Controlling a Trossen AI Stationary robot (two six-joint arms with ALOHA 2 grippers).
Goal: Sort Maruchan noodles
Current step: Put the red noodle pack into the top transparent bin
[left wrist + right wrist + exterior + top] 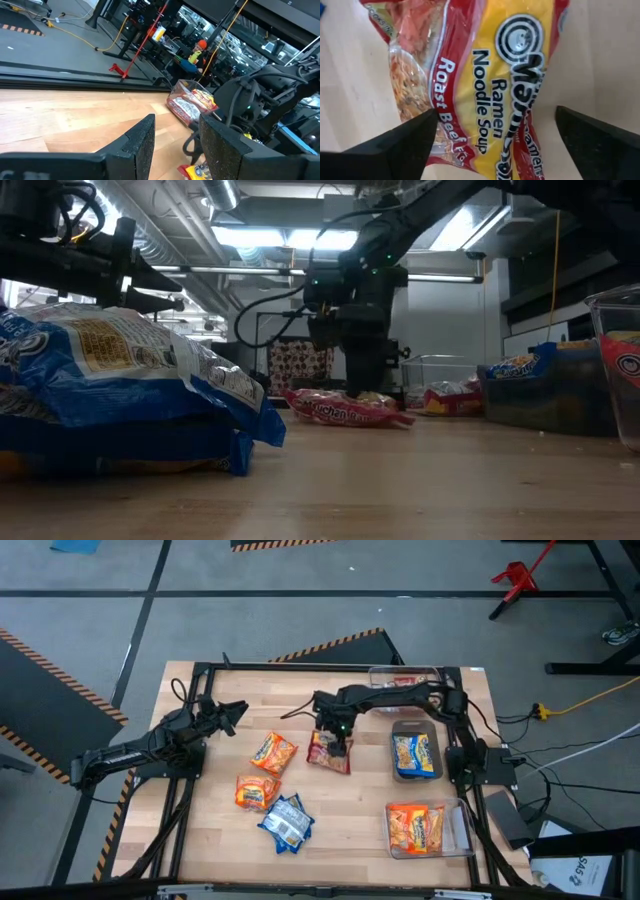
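A dark red Maruchan packet [328, 756] lies flat on the table's middle. My right gripper [496, 111] is open just above it, pointing steeply down. Two orange packets [272, 752] [256, 791] and blue-and-yellow packets [287, 823] lie loose left of it. At the table's left, my left gripper [238, 710] hovers level and open, holding nothing. My right gripper comes at the red packet from above with its fingers [410, 137] spread over it. The packet lies flat on the table. Whether the fingertips touch the wrapper, I cannot tell.
Three bins stand along the right side: a far one [405, 678] with red packets, a middle one [437, 752] with a blue-and-yellow packet, and a near one [455, 830] with orange packets. Bare wood lies between the loose packets and the bins.
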